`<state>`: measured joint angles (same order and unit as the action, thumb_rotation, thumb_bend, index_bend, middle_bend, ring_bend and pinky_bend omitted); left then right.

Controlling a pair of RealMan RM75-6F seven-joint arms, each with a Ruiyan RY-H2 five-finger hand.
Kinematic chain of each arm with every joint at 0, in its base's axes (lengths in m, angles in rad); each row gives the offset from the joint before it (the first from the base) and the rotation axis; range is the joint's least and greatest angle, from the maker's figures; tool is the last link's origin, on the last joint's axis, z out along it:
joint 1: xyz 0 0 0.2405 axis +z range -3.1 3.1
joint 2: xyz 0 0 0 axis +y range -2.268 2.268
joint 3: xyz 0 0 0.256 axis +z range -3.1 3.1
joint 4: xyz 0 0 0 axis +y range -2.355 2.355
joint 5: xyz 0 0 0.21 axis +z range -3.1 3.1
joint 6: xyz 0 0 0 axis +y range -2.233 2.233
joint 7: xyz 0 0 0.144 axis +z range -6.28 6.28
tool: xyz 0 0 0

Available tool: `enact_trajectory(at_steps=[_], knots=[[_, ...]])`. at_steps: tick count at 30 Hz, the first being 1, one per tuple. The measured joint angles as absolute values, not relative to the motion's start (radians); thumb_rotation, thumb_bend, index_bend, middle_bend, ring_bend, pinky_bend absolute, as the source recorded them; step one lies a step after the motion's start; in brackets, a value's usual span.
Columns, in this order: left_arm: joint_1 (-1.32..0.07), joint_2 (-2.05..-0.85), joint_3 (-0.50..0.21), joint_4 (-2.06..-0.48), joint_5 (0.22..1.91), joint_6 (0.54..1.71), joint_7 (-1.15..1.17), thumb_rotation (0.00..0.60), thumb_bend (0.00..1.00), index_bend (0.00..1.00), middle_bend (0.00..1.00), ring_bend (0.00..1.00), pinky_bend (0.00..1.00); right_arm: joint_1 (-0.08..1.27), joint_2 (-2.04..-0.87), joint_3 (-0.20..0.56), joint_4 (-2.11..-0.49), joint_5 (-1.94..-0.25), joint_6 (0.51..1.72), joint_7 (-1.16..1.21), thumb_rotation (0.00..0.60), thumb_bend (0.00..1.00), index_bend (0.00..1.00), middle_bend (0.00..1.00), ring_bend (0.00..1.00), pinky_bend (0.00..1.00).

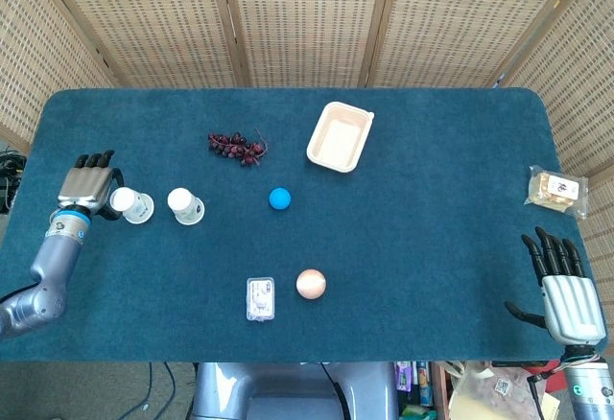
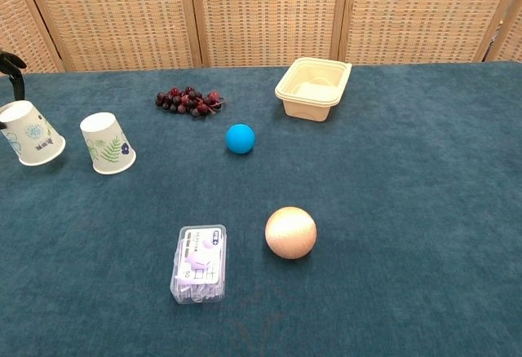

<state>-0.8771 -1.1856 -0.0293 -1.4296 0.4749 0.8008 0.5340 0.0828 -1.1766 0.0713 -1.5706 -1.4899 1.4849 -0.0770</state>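
My left hand [image 1: 88, 184] grips a white paper cup [image 1: 132, 205] at the table's left side. That cup [image 2: 31, 133] is upside down and low over the blue cloth, though I cannot tell if it touches. A dark fingertip [image 2: 11, 62] shows just above it in the chest view. A second upturned paper cup [image 1: 184, 205] with a leaf print [image 2: 108, 143] stands just to its right, a small gap between them. My right hand [image 1: 562, 291] hovers past the front right corner with fingers spread and nothing in it.
A bunch of dark grapes [image 1: 236, 146], a cream plastic tray [image 1: 340, 136] and a blue ball [image 1: 279, 198] lie mid-table. A peach ball [image 1: 310, 284] and a small clear packet [image 1: 260, 298] sit near the front. A snack bag [image 1: 556, 189] lies at the right edge.
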Motion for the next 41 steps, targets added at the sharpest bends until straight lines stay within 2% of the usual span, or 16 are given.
enact_trajectory(at_steps=[5, 9, 16, 22, 25, 31, 38, 41], knots=[[-0.886, -1.211, -0.024, -1.410, 0.448, 0.801, 0.556, 0.600, 0.26, 0.27, 0.00, 0.00, 0.00, 0.081, -1.176, 0.072, -1.569, -1.493, 1.492, -0.071, 0.600, 0.09, 0.00, 0.00, 0.00, 0.00], [-0.888, -1.234, -0.018, -1.384, 0.433, 0.797, 0.566, 0.600, 0.26, 0.12, 0.00, 0.00, 0.00, 0.079, -1.177, 0.073, -1.568, -1.495, 1.496, -0.067, 0.600, 0.09, 0.00, 0.00, 0.00, 0.00], [-0.881, -1.237, -0.034, -1.380, 0.444, 0.798, 0.537, 0.600, 0.26, 0.00, 0.00, 0.00, 0.00, 0.079, -1.178, 0.073, -1.566, -1.495, 1.494, -0.065, 0.600, 0.09, 0.00, 0.00, 0.00, 0.00], [-0.856, -1.168, -0.071, -1.479, 0.538, 0.844, 0.469, 0.600, 0.26, 0.00, 0.00, 0.00, 0.00, 0.081, -1.179, 0.072, -1.565, -1.494, 1.488, -0.068, 0.600, 0.09, 0.00, 0.00, 0.00, 0.00], [-0.828, -1.129, -0.083, -1.556, 0.617, 0.920, 0.442, 0.600, 0.26, 0.00, 0.00, 0.00, 0.00, 0.082, -1.181, 0.072, -1.566, -1.490, 1.483, -0.073, 0.600, 0.09, 0.00, 0.00, 0.00, 0.00], [-0.709, -1.099, -0.063, -1.689, 0.884, 1.178, 0.382, 0.600, 0.26, 0.00, 0.00, 0.00, 0.00, 0.084, -1.185, 0.072, -1.570, -1.489, 1.481, -0.080, 0.600, 0.09, 0.00, 0.00, 0.00, 0.00], [-0.470, -1.194, 0.060, -1.694, 1.245, 1.532, 0.341, 0.600, 0.26, 0.00, 0.00, 0.00, 0.00, 0.084, -1.195, 0.070, -1.580, -1.503, 1.491, -0.106, 0.600, 0.09, 0.00, 0.00, 0.00, 0.00], [-0.365, -1.272, 0.107, -1.631, 1.329, 1.625, 0.327, 0.600, 0.26, 0.00, 0.00, 0.00, 0.00, 0.084, -1.199, 0.067, -1.585, -1.508, 1.494, -0.117, 0.600, 0.09, 0.00, 0.00, 0.00, 0.00]])
